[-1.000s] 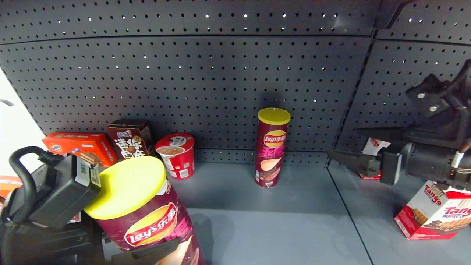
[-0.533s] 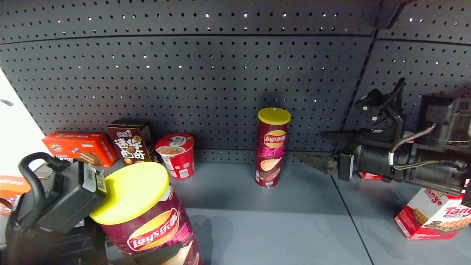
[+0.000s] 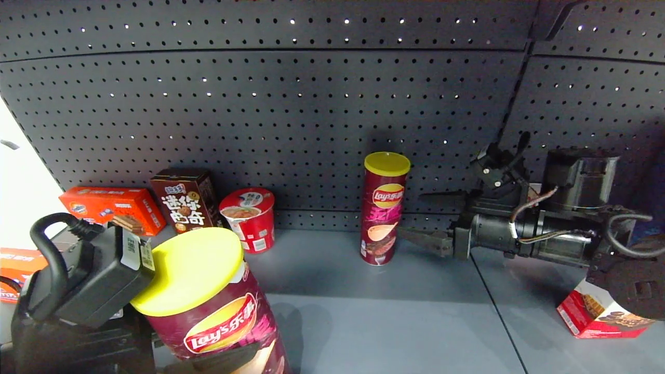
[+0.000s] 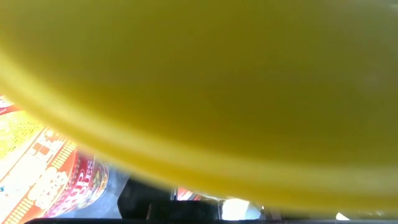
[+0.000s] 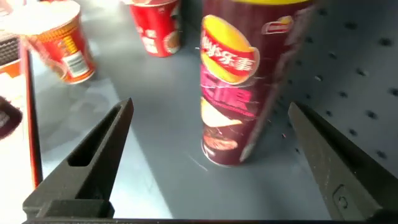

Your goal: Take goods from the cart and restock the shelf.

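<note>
- While your left pincer [image 3: 223,353] grips a tilted chip can [image 3: 208,301] over the shelf's [image 3: 389,311] front-left corner, placement seems next.
- Your right pincer [image 5: 209,106] gapes wide beside the upright can [image 3: 383,208] at the shelf's back edge, perhaps to grasp it.

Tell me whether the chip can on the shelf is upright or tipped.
Upright: the chip can stands on its base on the shelf, yellow lid on top.

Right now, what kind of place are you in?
Probably a shop aisle: a pegboard-backed shelf stocked with a chip can, a noodle cup and snack boxes.
</note>
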Tool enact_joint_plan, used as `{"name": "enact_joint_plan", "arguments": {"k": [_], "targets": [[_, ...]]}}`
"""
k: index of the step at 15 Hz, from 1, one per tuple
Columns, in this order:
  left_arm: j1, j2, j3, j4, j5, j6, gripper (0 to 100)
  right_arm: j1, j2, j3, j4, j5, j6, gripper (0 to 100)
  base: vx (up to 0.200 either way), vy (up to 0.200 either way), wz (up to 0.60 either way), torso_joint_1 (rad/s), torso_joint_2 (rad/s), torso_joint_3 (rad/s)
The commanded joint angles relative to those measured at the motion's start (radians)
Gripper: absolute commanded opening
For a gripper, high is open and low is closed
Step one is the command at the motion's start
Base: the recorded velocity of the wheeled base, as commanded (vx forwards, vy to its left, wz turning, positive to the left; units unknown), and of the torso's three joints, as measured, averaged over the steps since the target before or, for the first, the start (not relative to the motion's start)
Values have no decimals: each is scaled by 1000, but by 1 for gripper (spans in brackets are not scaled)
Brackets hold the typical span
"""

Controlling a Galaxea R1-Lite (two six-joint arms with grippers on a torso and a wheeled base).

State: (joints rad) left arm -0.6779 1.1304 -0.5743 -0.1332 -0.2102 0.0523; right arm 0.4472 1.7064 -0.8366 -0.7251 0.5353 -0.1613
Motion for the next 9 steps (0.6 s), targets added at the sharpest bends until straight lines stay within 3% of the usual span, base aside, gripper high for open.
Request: {"name": "enact_joint_plan", "arguments": {"k": [1, 9], "targets": [[0, 5, -1, 0, 0, 0, 0, -15, 48, -6, -13, 28, -15, 100, 0, 0, 0, 0, 0, 0], [3, 12, -6, -2, 0, 0, 0, -36, 197, -139, -36, 71, -24, 100, 0, 0, 0, 0, 0, 0]]}}
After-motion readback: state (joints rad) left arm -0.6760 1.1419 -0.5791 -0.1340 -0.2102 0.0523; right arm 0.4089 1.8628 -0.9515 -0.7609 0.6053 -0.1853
